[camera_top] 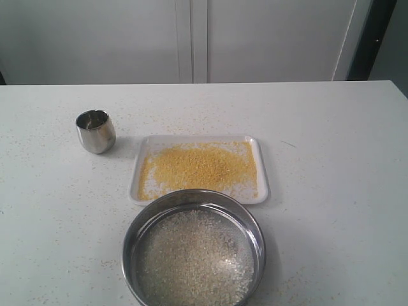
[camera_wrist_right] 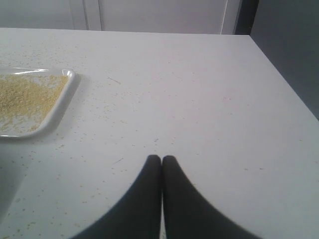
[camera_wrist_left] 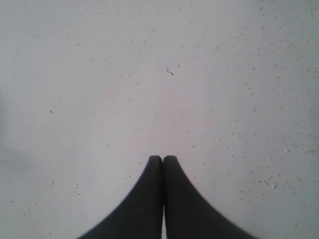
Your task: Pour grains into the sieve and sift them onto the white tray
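The steel sieve [camera_top: 194, 252] sits on the table at the front centre, with pale rice-like grains [camera_top: 194, 261] lying on its mesh. Just behind it lies the white tray [camera_top: 261, 185], covered with a layer of golden-yellow granules [camera_top: 199, 167]. The tray's corner [camera_wrist_right: 67, 94] with yellow granules [camera_wrist_right: 25, 99] also shows in the right wrist view. Neither arm appears in the exterior view. My left gripper [camera_wrist_left: 163, 158] is shut over bare table and holds nothing. Over the table to the right of the tray, my right gripper [camera_wrist_right: 161, 158] is shut and empty too.
A small rounded steel cup [camera_top: 95, 131] stands upright on the table to the left of the tray, apparently empty. Stray grains speckle the white tabletop [camera_top: 331, 140]. The table's right edge [camera_wrist_right: 284, 74] runs beside a dark gap.
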You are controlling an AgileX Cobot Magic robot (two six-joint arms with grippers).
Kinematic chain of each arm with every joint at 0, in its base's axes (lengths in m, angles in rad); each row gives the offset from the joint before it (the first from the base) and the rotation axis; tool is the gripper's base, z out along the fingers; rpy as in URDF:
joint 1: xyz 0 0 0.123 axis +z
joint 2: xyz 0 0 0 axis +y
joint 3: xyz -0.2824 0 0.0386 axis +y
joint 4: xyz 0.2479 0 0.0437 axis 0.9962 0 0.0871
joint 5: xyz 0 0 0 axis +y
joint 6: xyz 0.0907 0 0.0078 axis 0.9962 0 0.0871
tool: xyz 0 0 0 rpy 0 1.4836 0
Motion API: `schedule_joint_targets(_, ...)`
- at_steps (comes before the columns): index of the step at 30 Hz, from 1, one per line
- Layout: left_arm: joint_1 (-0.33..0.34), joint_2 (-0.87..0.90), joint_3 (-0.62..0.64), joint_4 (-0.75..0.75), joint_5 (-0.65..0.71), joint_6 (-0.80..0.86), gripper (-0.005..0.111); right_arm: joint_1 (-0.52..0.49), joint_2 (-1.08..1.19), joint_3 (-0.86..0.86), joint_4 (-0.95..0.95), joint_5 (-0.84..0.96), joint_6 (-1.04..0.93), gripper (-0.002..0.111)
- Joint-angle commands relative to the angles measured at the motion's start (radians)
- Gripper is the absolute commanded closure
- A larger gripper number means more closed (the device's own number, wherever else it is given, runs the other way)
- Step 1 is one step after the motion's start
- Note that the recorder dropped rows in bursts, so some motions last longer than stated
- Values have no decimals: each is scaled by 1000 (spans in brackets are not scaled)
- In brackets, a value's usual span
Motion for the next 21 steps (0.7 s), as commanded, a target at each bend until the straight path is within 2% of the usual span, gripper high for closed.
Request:
schedule_joint_targets(1,32,-75,26,-42,-8,0,107,-8,-6,5,-1,-15,-9,108)
schedule_joint_targets(3,65,-106,46,-66,-14,0,107,-8,-6,5,-1,-15,-9,108)
schedule_joint_targets(6,145,-195,121,-91,-101,0,107,-8,-6,5,-1,-15,-9,108)
schedule_joint_targets(10,194,-291,239,-102,-201,0,107,-8,-6,5,-1,-15,-9,108)
schedule_joint_targets(17,204,-447,541,-102,-506,0,107,-8,-6,5,-1,-15,-9,108)
schedule_joint_targets(21,204,-538,647,-102,-569,0,107,-8,-6,5,-1,-15,-9,108)
